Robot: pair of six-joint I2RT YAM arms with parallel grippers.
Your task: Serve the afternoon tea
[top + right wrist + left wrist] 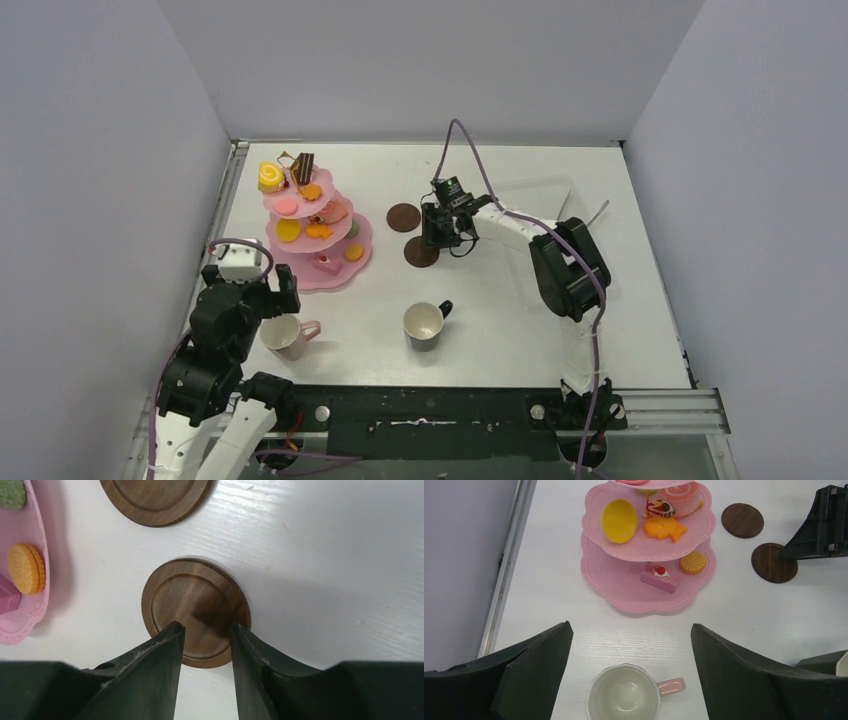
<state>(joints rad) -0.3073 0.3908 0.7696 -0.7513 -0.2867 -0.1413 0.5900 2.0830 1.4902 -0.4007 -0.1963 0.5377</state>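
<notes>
The right gripper (206,627) had its jaws a little apart, holding nothing, just over a brown coaster (195,597) lying flat near the pink stand (27,530). It would do best to lift straight up and not nudge the coaster. The left gripper (630,627) had its jaws spread wide above the pink mug (624,695).

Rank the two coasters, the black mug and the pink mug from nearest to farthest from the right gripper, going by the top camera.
1. near brown coaster, directly beneath the right gripper.
2. far brown coaster, just behind and to the left.
3. black mug, front centre of the table.
4. pink mug, front left.
</notes>
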